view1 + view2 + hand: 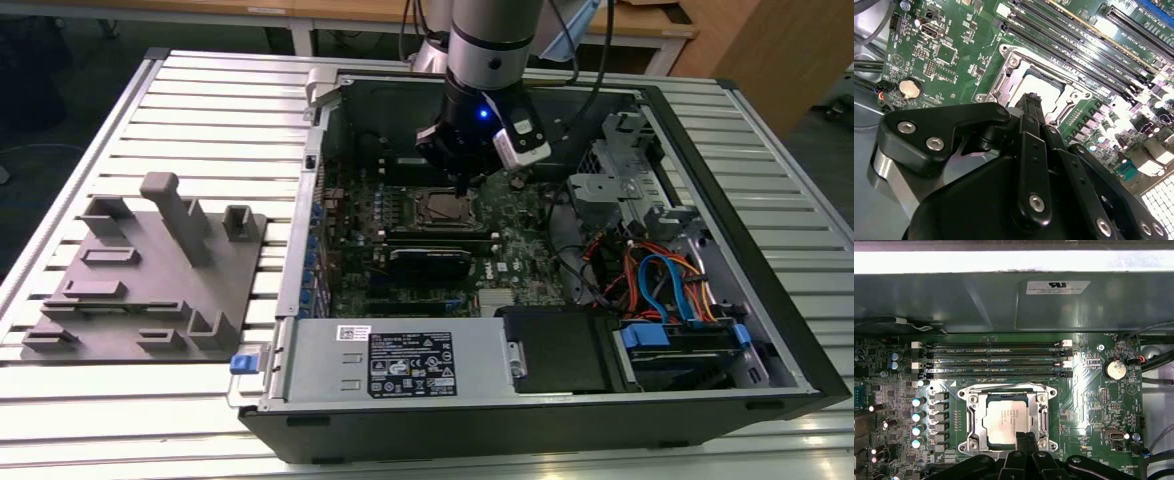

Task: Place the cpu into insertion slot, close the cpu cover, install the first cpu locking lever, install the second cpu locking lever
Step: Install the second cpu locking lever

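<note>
First wrist view: cpu [1006, 421] in insertion slot [972, 424].

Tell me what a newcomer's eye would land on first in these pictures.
First, the open computer case lying on the slatted table, with the arm's gripper reaching down into it. Under the gripper, the cpu sits in the insertion slot with the cpu cover framing it. A grey fixture block stands at the exterior view's left.

The worktop [187, 90] is pale ribbed metal, its slats running across under an even, cool light. Beyond its far edge, toward twelve o'clock, stands a wooden table [334, 12]. At two o'clock rises a light wooden panel [761, 50]. The floor [60, 60] at ten o'clock is dark grey.
</note>
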{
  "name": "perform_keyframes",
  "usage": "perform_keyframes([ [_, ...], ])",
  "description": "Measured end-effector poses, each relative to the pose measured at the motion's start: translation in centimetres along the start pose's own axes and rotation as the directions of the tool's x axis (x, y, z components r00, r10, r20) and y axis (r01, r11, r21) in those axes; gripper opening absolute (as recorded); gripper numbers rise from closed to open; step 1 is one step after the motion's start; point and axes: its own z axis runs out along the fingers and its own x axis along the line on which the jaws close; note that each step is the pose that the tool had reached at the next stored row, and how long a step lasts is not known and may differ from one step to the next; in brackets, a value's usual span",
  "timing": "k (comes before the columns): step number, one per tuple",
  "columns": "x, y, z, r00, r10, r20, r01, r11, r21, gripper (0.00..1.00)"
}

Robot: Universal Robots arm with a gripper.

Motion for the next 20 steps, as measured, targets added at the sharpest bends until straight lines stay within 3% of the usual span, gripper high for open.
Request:
perform_keyframes([
  [5,0.00,-0.03,0.00,1.0000,0.000,-0.0006,0.000,1.0000,-0.0005,0.11],
  [8,-0.02,-0.36,-0.02,1.0000,0.001,-0.0052,-0.001,0.9998,-0.0218,0.11],
  [9,-0.02,-0.51,-0.02,1.0000,0.001,-0.0060,-0.001,0.9997,-0.0247,0.11],
  [14,-0.05,-1.27,-0.06,1.0000,0.001,-0.0079,-0.001,0.9997,-0.0254,0.11],
  [20,-0.09,-1.89,-0.08,0.9998,0.001,-0.0192,-0.002,0.9997,-0.0251,0.11],
])
